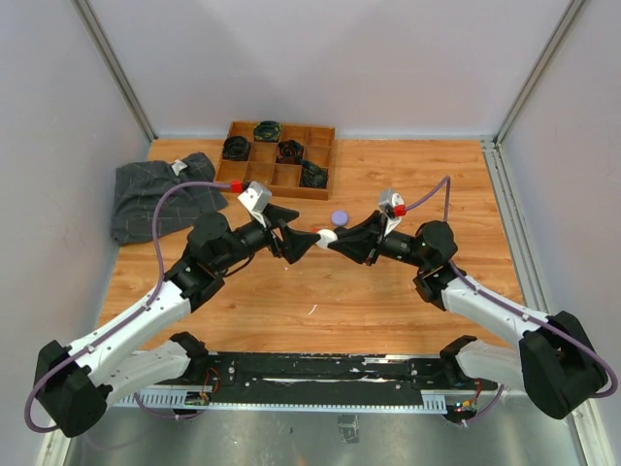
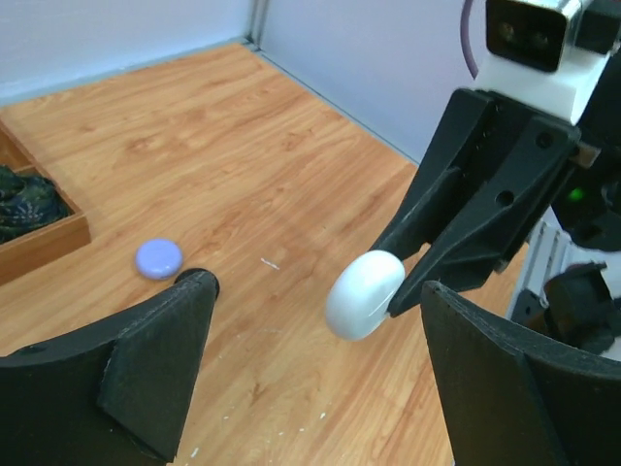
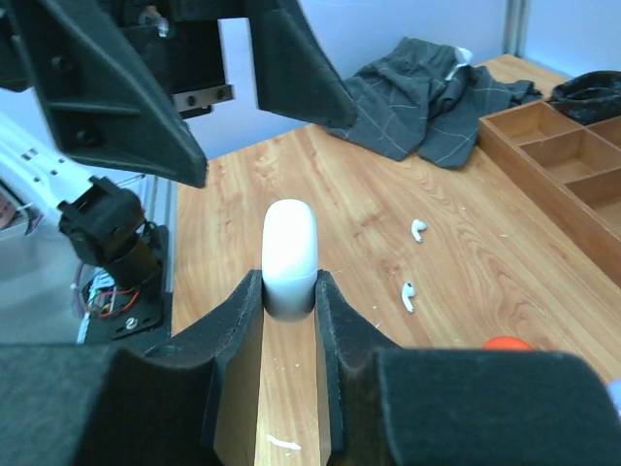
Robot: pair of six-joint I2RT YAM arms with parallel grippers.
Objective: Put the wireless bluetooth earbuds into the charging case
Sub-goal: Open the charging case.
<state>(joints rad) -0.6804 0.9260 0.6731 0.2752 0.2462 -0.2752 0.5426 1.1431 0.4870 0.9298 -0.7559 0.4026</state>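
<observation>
My right gripper is shut on a white oval charging case, closed and held edge-on above the table. That case hangs just in front of my left gripper, whose jaws stand wide open and empty on either side of it. From above, both grippers meet tip to tip at the case over the middle of the table. Two white earbuds lie loose on the wood beyond the right gripper; the arms hide them in the top view.
A lilac round case lies on the table near the grippers. A wooden compartment tray with dark items stands at the back. A crumpled grey cloth lies at the back left. Something orange-red shows beside the right fingers.
</observation>
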